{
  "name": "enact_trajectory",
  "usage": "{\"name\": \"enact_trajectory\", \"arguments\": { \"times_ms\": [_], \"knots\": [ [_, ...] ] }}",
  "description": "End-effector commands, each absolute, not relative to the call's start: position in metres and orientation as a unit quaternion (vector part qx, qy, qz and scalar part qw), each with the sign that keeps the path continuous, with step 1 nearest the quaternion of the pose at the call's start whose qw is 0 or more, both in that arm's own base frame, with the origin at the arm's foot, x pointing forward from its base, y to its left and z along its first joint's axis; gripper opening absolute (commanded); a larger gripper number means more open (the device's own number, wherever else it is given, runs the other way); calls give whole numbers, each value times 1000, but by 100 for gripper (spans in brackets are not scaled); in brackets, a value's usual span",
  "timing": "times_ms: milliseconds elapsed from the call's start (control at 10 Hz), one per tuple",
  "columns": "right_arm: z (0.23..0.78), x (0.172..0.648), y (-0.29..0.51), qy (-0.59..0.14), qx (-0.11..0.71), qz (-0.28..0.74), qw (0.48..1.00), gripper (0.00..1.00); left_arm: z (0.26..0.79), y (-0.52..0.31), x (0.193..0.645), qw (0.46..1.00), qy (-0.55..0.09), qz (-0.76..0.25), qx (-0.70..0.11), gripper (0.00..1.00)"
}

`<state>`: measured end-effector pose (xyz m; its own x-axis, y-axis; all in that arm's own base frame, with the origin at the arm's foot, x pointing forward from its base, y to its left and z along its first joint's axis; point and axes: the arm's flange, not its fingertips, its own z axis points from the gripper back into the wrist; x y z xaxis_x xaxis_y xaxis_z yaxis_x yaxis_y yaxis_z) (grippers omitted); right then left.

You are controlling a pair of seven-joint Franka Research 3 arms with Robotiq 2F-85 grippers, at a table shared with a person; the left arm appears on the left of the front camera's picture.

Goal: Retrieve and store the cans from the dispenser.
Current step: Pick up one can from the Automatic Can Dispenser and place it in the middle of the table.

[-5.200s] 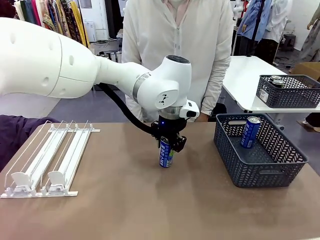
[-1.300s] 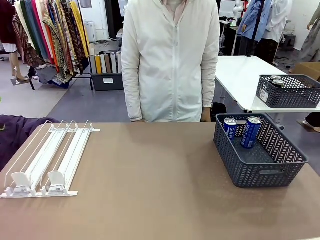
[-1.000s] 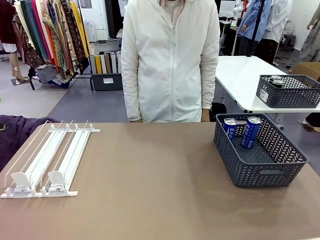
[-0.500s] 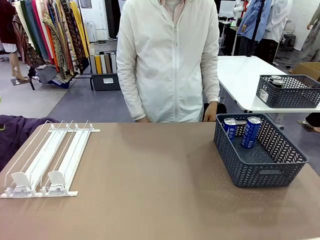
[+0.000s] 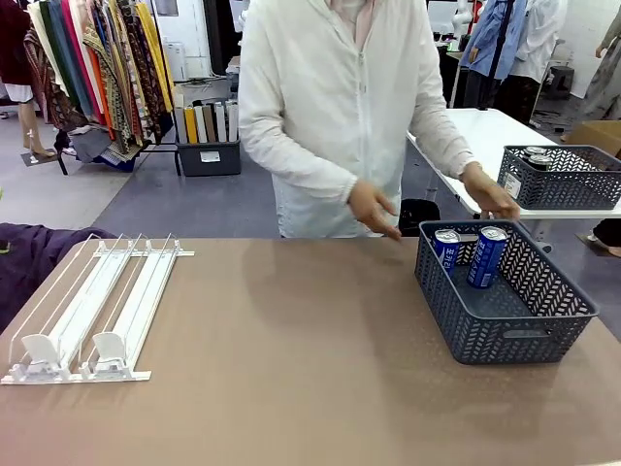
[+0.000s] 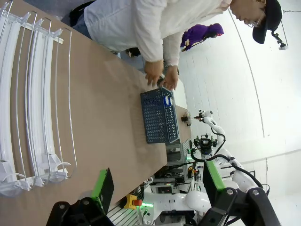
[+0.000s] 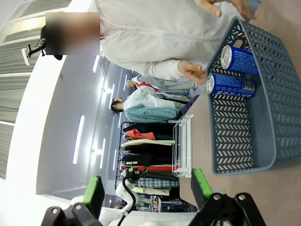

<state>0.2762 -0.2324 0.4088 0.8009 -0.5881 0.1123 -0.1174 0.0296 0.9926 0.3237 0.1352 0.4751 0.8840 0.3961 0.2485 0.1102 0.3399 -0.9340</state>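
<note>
The white-and-clear dispenser (image 5: 92, 306) lies at the table's left with nothing in its lanes; it also shows in the left wrist view (image 6: 33, 94) and the right wrist view (image 7: 183, 146). Two blue Pepsi cans (image 5: 445, 248) (image 5: 485, 255) lean inside the dark grey basket (image 5: 514, 335) at the right. In the right wrist view these cans (image 7: 240, 60) (image 7: 230, 84) lie in the basket (image 7: 225, 136). My left gripper (image 6: 157, 181) is open and holds nothing, far above the table. My right gripper (image 7: 148, 186) is open too, with nothing between its fingers.
The person stands at the far edge, one hand (image 5: 374, 209) over the table near the basket, the other hand (image 5: 490, 194) at the far rim of the same basket. A purple cloth (image 5: 29, 257) lies at far left.
My left arm, which held a blue can over the table five seconds ago, has left the front view; a second can stands in the basket. The person has just leaned right and raised both hands.
</note>
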Motion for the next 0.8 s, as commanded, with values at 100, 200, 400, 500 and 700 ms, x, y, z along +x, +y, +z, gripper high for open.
{"name": "enact_trajectory", "arguments": {
  "times_ms": [100,200,400,500,700],
  "knots": [
    [413,274,-232,-256,675,-174,670,100,477,133,324,780,-227,94,-575,100],
    [413,274,-232,-256,675,-174,670,100,477,133,324,780,-227,94,-575,100],
    [413,274,-232,-256,675,-174,670,100,477,133,324,780,-227,94,-575,100],
    [413,274,-232,-256,675,-174,670,100,477,133,324,780,-227,94,-575,100],
    [413,274,-232,-256,675,-174,670,100,477,133,324,780,-227,94,-575,100]
  ]
}}
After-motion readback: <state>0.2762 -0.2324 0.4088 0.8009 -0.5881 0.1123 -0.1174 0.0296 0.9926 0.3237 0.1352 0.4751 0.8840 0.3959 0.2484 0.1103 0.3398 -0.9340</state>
